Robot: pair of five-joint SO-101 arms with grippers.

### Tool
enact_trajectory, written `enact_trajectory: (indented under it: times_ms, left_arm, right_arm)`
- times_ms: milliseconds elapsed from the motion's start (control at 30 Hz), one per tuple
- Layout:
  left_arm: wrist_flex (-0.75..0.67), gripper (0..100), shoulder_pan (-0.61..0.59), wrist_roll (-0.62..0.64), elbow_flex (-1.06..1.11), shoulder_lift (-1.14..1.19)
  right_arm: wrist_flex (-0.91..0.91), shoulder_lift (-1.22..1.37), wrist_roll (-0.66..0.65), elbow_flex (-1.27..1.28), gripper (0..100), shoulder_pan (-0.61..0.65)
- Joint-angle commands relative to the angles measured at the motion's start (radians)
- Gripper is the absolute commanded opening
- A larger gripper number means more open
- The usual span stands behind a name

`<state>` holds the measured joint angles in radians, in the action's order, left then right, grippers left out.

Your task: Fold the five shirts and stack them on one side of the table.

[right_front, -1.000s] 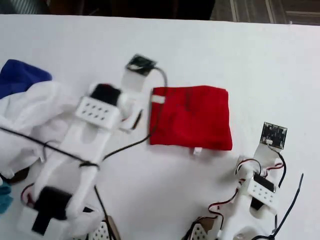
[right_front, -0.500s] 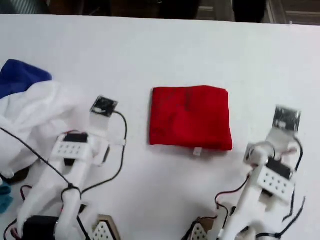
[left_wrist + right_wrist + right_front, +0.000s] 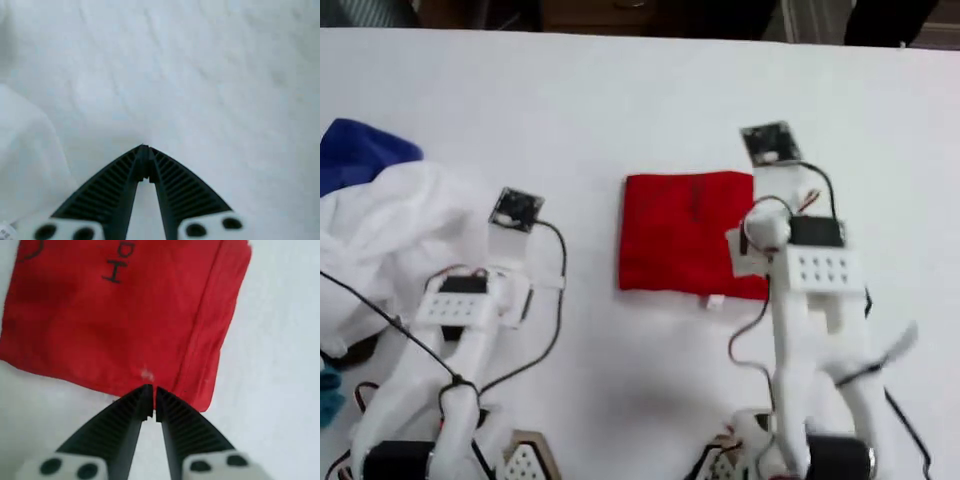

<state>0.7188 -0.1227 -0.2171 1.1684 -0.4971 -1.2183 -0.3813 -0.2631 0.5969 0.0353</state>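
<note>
A folded red shirt [image 3: 685, 235] is lying as a neat rectangle on the white table [image 3: 620, 90], and everything else is arranging itself around it. The right gripper [image 3: 151, 390] is hanging over the red shirt's near edge, close to its right corner. Its jaws are pressed together and are pinching nothing. Whether the tips are touching the cloth cannot be told. Well to the left of the red shirt, the left gripper [image 3: 144, 149] is hovering over bare table, its jaws likewise pressed together and empty.

Farther left of the red shirt, a white shirt [image 3: 390, 235] is lying crumpled. A blue shirt [image 3: 360, 150] is peeking out behind it, and a scrap of teal cloth [image 3: 328, 392] is showing at the table's edge.

By count, that is one shirt folded, two clearly unfolded, and a teal piece that is probably a fourth. A fifth is not making itself known. Two arms are sharing the work.

The red shirt is looking soft, light and limp, so it will likely be sagging and unfolding if lifted by a single layer. The safer hold is probably at a folded edge or corner, pinching all layers at once, or dragging the bundle flat across the table. The jaws would need to be spreading first.
</note>
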Motion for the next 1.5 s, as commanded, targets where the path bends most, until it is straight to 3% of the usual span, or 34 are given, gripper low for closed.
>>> enact_trajectory:
  times_ms: [0,500,700,1067,1467]
  left_arm:
    - [-0.018,3,-0.008,-0.012,0.004,-0.021]
    - [-0.018,3,-0.008,-0.008,0.007,-0.021]
    - [-0.020,3,-0.008,-0.006,0.008,-0.021]
    - [-0.031,3,-0.008,-0.006,0.010,-0.021]
    - [-0.031,3,-0.008,-0.006,0.010,-0.021]
  right_arm:
    - [-0.051,0.107,0.003,-0.044,2.0,0.005]
    - [-0.116,0.124,-0.005,-0.037,1.9,-0.012]
    - [-0.277,0.016,-0.002,-0.245,1.9,-0.016]
    - [-0.081,0.116,-0.005,-0.164,1.9,-0.018]
    - [-0.131,0.358,-0.005,-0.152,1.9,-0.018]
